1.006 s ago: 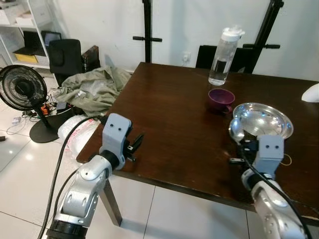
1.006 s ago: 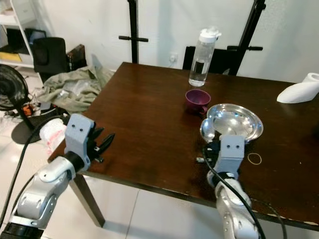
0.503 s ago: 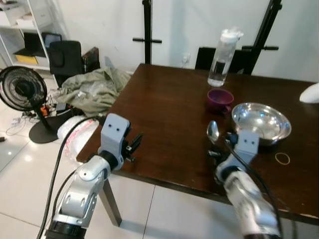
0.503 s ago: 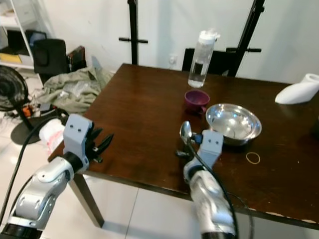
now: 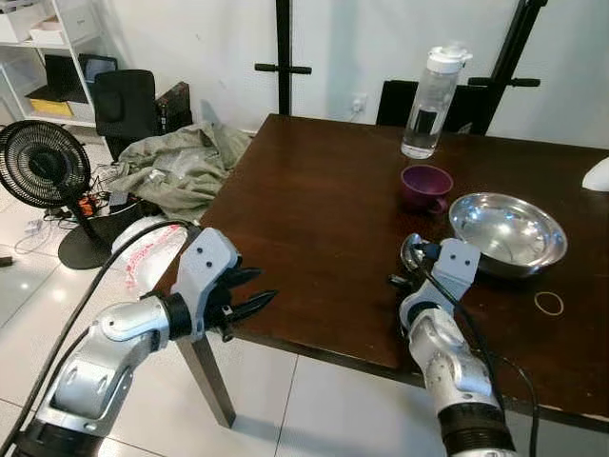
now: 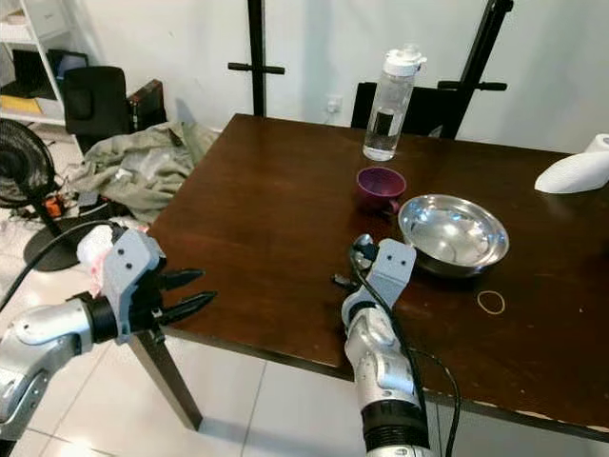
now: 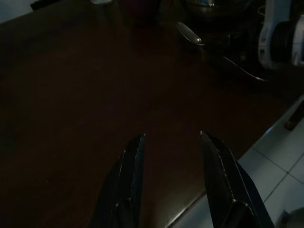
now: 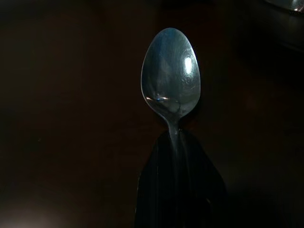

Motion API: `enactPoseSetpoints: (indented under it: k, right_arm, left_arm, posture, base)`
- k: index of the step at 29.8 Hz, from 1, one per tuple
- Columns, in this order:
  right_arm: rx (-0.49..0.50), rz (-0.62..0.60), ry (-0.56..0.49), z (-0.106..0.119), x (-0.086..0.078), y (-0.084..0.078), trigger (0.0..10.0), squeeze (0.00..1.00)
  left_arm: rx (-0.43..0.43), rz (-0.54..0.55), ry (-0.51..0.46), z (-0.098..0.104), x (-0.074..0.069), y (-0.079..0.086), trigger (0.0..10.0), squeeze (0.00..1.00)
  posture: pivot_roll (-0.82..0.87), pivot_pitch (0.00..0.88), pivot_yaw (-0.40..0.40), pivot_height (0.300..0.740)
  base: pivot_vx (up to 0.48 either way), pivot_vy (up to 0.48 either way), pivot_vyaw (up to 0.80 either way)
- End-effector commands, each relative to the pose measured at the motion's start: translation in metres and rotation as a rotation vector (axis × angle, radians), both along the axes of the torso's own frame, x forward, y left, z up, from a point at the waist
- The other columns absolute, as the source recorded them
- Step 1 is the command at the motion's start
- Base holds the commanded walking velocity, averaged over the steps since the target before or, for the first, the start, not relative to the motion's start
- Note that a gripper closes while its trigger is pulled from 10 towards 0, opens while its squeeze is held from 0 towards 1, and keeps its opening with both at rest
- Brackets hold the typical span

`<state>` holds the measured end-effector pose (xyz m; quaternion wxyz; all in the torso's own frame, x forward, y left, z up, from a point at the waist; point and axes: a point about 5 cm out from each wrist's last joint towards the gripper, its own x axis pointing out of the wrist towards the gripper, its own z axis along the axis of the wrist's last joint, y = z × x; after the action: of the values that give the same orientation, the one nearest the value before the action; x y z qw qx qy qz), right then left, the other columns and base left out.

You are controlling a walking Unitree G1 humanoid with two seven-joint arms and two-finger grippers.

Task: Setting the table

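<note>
The table (image 5: 314, 200) carries a steel bowl (image 5: 507, 233) at two o'clock, a purple cup (image 5: 424, 186) and a water bottle (image 5: 427, 103) toward twelve. The right gripper (image 8: 176, 156) is clamped on the spoon (image 8: 171, 78), low over the table, probably just left of the bowl. The spoon should be light, stiff and slick, best held mid-handle. The left gripper (image 7: 173, 183) hangs spread at nine o'clock.

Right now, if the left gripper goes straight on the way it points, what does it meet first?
Probably the dark wooden table: the open left gripper points across its near edge. Further on lies the spoon in the right gripper; depth is unclear.
</note>
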<state>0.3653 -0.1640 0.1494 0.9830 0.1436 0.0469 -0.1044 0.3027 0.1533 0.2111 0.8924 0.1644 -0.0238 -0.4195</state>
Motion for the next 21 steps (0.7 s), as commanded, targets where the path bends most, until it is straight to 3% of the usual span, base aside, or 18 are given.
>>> enactPoseSetpoints:
  k: [1, 6, 7, 8, 14, 15, 21]
  right_arm:
    - [-0.029, -0.023, 0.007, -0.003, 0.001, -0.003, 10.0, 0.0]
    - [-0.045, -0.039, 0.003, -0.002, 0.002, -0.005, 10.0, 0.0]
    - [-0.044, -0.041, 0.001, -0.003, 0.003, -0.005, 10.0, 0.37]
    - [-0.042, -0.047, -0.005, -0.003, 0.003, -0.006, 10.0, 1.0]
    - [-0.011, -0.062, -0.076, 0.008, 0.001, -0.009, 10.0, 1.0]
    - [0.01, -0.058, -0.128, 0.018, -0.001, -0.01, 10.0, 0.0]
    - [0.053, -0.016, -0.265, 0.044, -0.012, -0.012, 10.0, 0.0]
  left_arm:
    - [0.007, -0.005, 0.005, 0.002, -0.003, 0.004, 10.0, 0.0]
    - [0.007, -0.014, 0.013, 0.002, -0.005, 0.005, 10.0, 0.0]
    - [0.007, -0.018, 0.016, 0.002, -0.006, 0.004, 10.0, 0.0]
    - [0.004, -0.024, 0.02, 0.001, -0.006, 0.003, 10.0, 0.0]
    - [-0.008, -0.031, 0.024, -0.001, -0.007, 0.0, 10.0, 0.0]
    - [-0.012, -0.03, 0.024, -0.001, -0.006, -0.001, 10.0, 0.0]
    - [-0.023, -0.031, 0.027, -0.003, -0.007, -0.004, 10.0, 0.0]
  posture:
    - [0.13, 0.158, 0.105, 0.74]
    - [0.12, 0.157, 0.105, 0.74]
    - [0.12, 0.156, 0.104, 0.74]
    - [0.12, 0.155, 0.103, 0.74]
    - [0.11, 0.146, 0.103, 0.74]
    - [0.11, 0.142, 0.102, 0.74]
    - [0.1, 0.137, 0.099, 0.74]
  base:
    - [0.0, 0.0, 0.0]
    - [0.0, 0.0, 0.0]
    - [0.0, 0.0, 0.0]
    - [0.0, 0.0, 0.0]
    - [0.0, 0.0, 0.0]
    - [0.0, 0.0, 0.0]
    - [0.0, 0.0, 0.0]
